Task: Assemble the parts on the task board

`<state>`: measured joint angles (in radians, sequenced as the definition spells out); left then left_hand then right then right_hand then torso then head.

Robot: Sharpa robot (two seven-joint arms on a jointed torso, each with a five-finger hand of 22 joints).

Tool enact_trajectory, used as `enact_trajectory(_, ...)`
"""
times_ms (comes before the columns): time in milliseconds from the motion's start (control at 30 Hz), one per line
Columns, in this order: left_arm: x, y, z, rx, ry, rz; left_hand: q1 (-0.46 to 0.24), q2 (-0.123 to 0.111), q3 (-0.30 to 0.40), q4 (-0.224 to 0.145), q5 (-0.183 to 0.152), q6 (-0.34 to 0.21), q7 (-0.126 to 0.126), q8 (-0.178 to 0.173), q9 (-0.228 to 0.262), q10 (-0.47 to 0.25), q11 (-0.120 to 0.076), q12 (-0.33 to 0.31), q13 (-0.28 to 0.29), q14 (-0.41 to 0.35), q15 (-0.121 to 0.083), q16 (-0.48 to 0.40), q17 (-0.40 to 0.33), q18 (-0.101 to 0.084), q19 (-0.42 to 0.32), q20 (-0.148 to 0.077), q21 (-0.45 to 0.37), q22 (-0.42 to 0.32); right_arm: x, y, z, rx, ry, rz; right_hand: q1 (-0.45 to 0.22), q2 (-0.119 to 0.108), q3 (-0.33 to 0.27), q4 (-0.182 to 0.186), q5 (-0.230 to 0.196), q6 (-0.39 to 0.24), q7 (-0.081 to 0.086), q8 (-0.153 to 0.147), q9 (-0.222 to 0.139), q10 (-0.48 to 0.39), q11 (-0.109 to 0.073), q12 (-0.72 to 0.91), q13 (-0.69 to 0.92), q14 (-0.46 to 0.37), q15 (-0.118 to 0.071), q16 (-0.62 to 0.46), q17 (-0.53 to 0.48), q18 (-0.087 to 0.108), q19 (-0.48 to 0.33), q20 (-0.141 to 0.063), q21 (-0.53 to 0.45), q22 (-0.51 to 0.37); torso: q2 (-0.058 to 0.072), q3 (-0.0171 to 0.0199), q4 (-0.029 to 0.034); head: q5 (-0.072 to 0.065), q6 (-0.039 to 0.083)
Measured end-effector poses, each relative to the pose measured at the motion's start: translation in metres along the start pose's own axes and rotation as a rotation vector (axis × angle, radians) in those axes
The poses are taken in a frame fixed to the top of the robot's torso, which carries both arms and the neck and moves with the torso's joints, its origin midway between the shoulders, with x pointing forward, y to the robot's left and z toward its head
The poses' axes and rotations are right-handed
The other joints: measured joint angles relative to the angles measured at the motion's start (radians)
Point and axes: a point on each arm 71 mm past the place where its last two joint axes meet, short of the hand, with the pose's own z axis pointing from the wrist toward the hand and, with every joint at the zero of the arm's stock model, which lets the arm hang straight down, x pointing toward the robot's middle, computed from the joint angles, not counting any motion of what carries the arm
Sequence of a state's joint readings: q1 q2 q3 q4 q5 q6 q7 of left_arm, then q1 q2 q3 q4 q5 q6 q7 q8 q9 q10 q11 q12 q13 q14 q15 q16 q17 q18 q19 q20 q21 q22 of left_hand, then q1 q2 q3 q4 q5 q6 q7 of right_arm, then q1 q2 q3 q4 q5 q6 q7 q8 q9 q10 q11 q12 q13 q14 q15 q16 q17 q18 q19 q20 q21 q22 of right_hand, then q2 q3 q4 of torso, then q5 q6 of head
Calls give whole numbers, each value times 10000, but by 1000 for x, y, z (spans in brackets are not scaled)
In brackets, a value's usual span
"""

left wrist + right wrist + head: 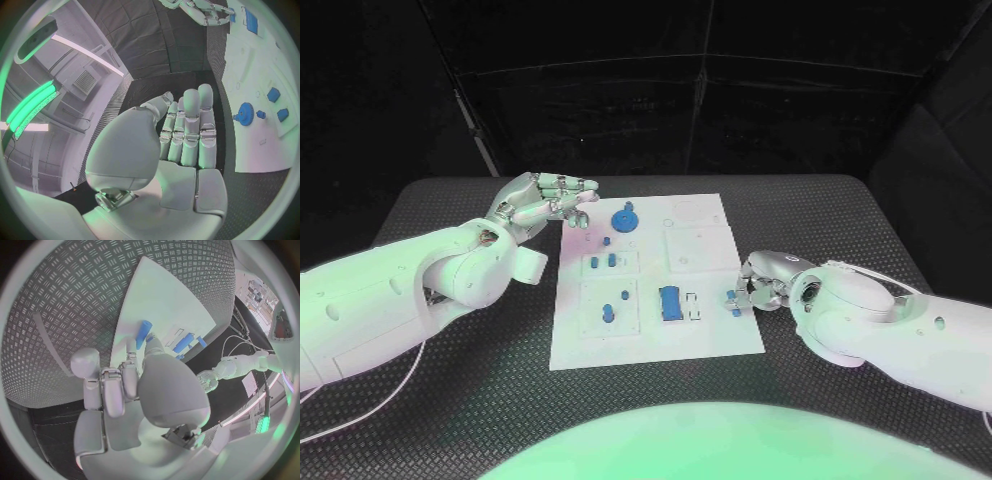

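- Head view: white flat task board [718, 335] lies mid-worktop [862, 215], a black ribbed mat.
- Blue toothed gear [625, 217] sits near the board's far left corner.
- Left hand [542, 203] hovers beside it, fingers apart, empty.
- Right hand [764, 283] pinches a small blue part [733, 297] at the board's right edge.

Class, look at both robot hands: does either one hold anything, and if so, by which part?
The left hand holds nothing. The right hand reaches a small blue part at the task board edge; a hold cannot be told.
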<state>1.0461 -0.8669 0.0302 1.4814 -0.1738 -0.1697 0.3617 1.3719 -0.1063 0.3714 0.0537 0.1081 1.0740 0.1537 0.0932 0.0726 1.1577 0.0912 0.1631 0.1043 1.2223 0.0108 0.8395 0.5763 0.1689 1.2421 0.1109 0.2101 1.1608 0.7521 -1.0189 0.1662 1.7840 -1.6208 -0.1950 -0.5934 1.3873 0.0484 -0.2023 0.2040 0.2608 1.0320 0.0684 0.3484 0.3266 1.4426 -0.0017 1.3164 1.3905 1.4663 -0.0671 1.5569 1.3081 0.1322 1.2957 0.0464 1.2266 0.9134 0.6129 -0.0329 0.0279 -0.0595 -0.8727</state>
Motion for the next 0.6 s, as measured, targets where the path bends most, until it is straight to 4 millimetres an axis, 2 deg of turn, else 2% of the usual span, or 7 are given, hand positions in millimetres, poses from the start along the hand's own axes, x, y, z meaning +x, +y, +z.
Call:
enact_trajectory(67,0,0,0,-1,2,-1,0,0,0,0,0,0,0,0,0,0,0,0,0,0,0,0,0,-1,0,0,0,0,0,1,0,-19,6,-4,301,108,260,-246,-523,0,0,1,13,-28,-43,-55,872,-12,-49,0,1,0,30,-40,0,16,-2,-1,0,0,0)
enact_trajectory(133,0,0,0,-2,4,-2,0,0,0,0,0,0,0,0,0,0,0,0,0,0,0,0,0,0,0,0,0,0,0,3,1,-47,9,-4,364,44,585,-422,-980,22,-21,-1,11,-45,-59,-55,873,1,-63,0,0,-1,-4,-73,0,27,-5,-1,0,1,0)
enact_trajectory(200,0,0,0,-3,7,-4,0,0,0,0,0,0,0,0,0,0,0,0,0,0,0,0,0,0,0,0,0,0,0,3,1,-62,11,-10,430,-21,846,-556,-1239,37,-33,-61,10,-44,-59,-55,873,1,-64,0,0,-1,33,-109,0,37,-8,-2,0,8,0)
enact_trajectory(367,0,0,0,-5,6,-3,0,0,0,0,0,0,0,0,0,0,0,0,-1,0,0,0,0,-1,0,0,0,0,0,5,2,-93,20,-32,549,-140,1386,-768,-1304,39,-27,-153,-24,-44,-59,-116,873,1,-64,0,-1,0,33,-109,0,62,-16,-7,0,15,0)
enact_trajectory(467,0,0,0,-4,10,-5,0,0,0,0,0,0,0,0,0,0,0,0,-1,0,0,0,0,0,0,0,0,0,0,6,3,-114,19,-41,550,-140,1686,-844,-1147,31,-2,-186,-33,-45,-59,-130,872,1,-64,0,-1,0,33,-109,0,68,-16,-7,2,17,0)
enact_trajectory(600,0,0,-1,-6,3,-2,0,0,0,0,0,0,0,0,0,-24,23,39,2,0,0,0,-6,-1,0,0,0,-22,0,8,2,-147,0,-26,550,-140,2012,-755,-1128,67,-33,-246,-59,-44,-59,-134,872,2,-63,0,-2,-1,33,-109,0,98,-16,-7,3,34,0)
